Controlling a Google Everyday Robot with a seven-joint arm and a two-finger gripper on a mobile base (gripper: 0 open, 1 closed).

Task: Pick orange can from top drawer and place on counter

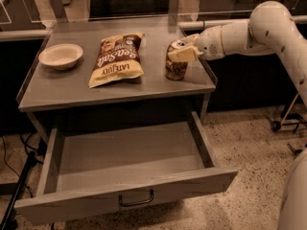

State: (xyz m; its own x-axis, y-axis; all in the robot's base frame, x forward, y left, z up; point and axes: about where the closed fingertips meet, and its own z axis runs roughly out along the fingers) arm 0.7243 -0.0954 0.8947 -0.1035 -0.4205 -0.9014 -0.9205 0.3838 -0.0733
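Observation:
The orange can (175, 67) stands upright on the counter (67, 87) near its right edge. My gripper (182, 48) reaches in from the right on the white arm and is opening around the can's upper part, one finger in front of it and one behind. The can's base rests on the counter top. The top drawer (124, 152) is pulled fully open below the counter and is empty, with its dark handle (136, 199) at the front centre.
A brown-and-yellow chip bag (116, 57) lies in the middle of the counter, just left of the can. A pale bowl (61, 55) sits at the counter's left. Table legs and a wheeled stand (283, 121) are on the speckled floor to the right.

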